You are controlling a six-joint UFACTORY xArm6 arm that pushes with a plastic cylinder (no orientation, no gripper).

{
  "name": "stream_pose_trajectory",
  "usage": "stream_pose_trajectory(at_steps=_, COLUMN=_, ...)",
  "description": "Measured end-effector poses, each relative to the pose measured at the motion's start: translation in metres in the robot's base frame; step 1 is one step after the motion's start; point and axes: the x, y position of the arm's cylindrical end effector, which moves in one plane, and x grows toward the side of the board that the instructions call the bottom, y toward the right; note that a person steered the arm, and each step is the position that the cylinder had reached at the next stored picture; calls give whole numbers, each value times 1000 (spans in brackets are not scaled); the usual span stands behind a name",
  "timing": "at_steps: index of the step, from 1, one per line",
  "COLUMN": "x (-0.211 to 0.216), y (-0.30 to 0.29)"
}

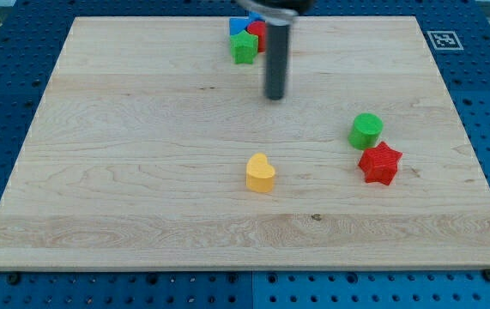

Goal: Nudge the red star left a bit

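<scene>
A: Where's the red star (379, 163)?
B: View's right, touching the green cylinder (365, 130) above it. My tip (275, 96) sits well apart, upper middle; no gripper, just a rod.
A: Handling?
B: Probably light, rigid, slides easily. Push its right-hand points, centred, or it spins.

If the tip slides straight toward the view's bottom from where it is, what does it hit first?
Probably the yellow heart: it lies almost directly below my tip, slightly to the view's left, so it may only be clipped. The red star and green cylinder sit well right.

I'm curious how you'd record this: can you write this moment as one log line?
my tip: upper middle, touching nothing | red star: right, not yet nudged | green cylinder: just above star | yellow heart: centre
</scene>
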Motion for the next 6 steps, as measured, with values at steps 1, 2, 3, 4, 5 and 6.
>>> stream_pose_trajectory(at_steps=1, x=28, y=98)
stream_pose_trajectory(at_steps=2, x=67, y=191)
stream_pose_trajectory(at_steps=3, x=101, y=209)
stream_pose_trajectory(at_steps=4, x=111, y=160)
stream_pose_trajectory(at_steps=5, x=112, y=117)
stream_pose_trajectory(at_steps=6, x=112, y=114)
